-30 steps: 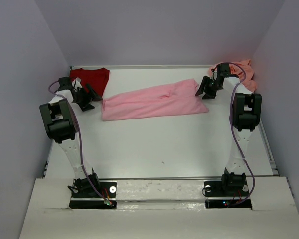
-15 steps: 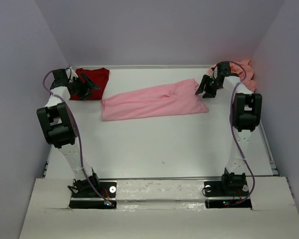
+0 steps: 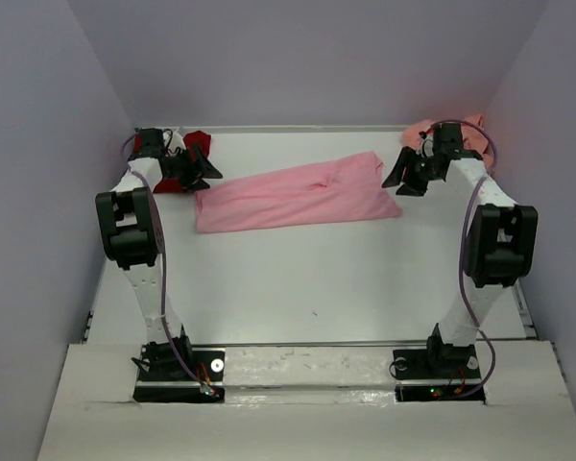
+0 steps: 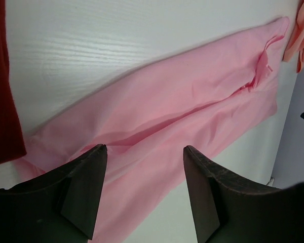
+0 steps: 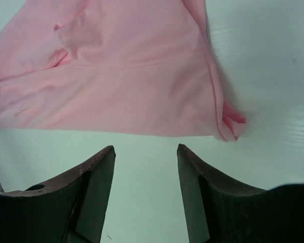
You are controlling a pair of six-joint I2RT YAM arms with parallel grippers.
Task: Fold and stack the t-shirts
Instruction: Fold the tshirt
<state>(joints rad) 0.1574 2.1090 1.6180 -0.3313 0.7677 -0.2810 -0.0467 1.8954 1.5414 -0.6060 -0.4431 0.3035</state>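
Note:
The light pink t-shirt (image 3: 298, 195) lies spread as a long band across the far middle of the table; it also shows in the left wrist view (image 4: 157, 116) and the right wrist view (image 5: 116, 81). The dark red t-shirt (image 3: 173, 158) lies at the far left, partly hidden by my left arm, and shows at the left edge of the left wrist view (image 4: 0, 91). The salmon-pink t-shirt (image 3: 461, 130) is bunched in the far right corner. My left gripper (image 3: 204, 165) is open over the pink shirt's left end. My right gripper (image 3: 401, 178) is open beside its right end.
The white table (image 3: 307, 279) is walled by purple-grey panels on the left, back and right. Both arm bases stand at the near edge.
My left gripper has swung from the dark red shirt toward the pink shirt's left end. My right arm has shifted outward to the right, its gripper staying by the pink shirt's right end.

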